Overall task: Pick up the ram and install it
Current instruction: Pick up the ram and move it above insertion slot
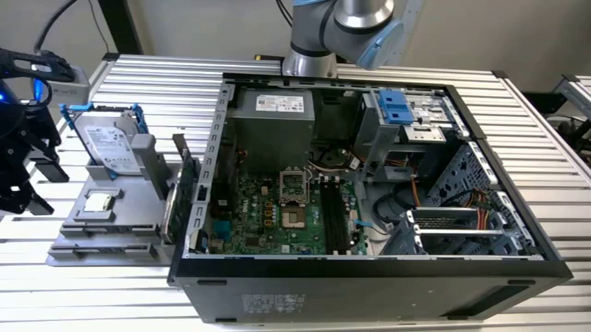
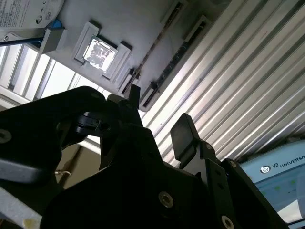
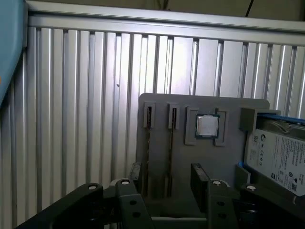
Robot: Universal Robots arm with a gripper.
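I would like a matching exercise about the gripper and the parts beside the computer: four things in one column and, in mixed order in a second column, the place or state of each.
Things:
1. hard drive
2. processor chip
3. ram
4. gripper

Place or state:
a. flat in a square recess of the grey holder
b. open, holding nothing
c. inside a blue frame
d. edge-on in a narrow slot of the grey holder

Pairs: 1-c, 2-a, 3-d, 4-b.
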